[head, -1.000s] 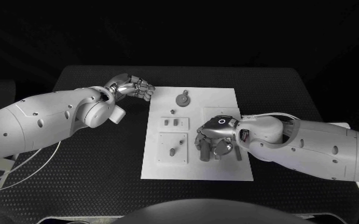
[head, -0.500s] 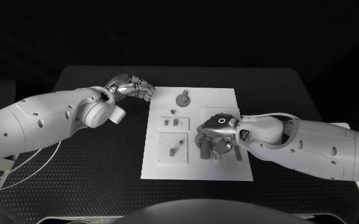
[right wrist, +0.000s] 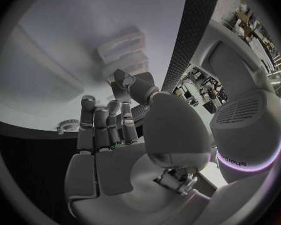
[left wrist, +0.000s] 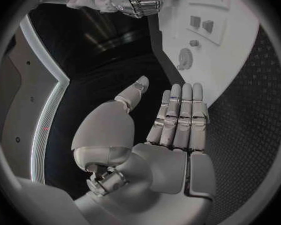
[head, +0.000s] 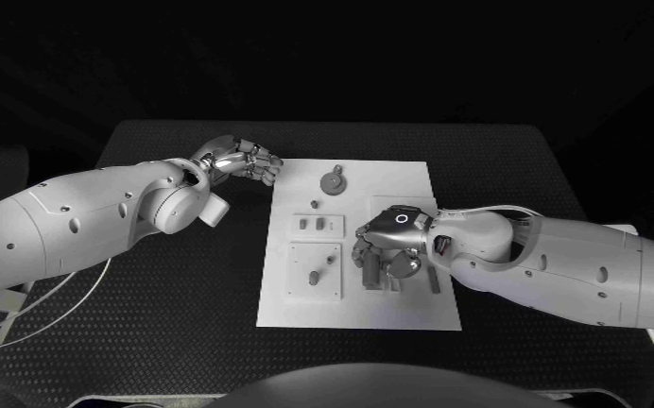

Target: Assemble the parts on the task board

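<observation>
The white task board (head: 409, 177) lies mid-table. My right hand (head: 386, 246) hovers low over its right middle, fingers curved down among grey parts: a long piece and a bar (head: 435, 279). In the right wrist view the right hand (right wrist: 112, 130) shows a grey cylinder between thumb and fingers (right wrist: 95, 122). My left hand (head: 247, 160) rests off the board beside its far left corner. In the left wrist view the left hand (left wrist: 172, 125) is flat and holds nothing. A gear-like part (head: 332, 180) lies at the board's far end.
A small peg (head: 315, 204), two small blocks (head: 318, 225) and a lower panel with a slot piece (head: 315, 276) sit on the board's left half. The left wrist view shows the gear-like part (left wrist: 185, 58), the blocks (left wrist: 202, 24) and my right hand (left wrist: 142, 0). Black table surrounds the board.
My right hand has shifted slightly left. The left arm has not moved.
</observation>
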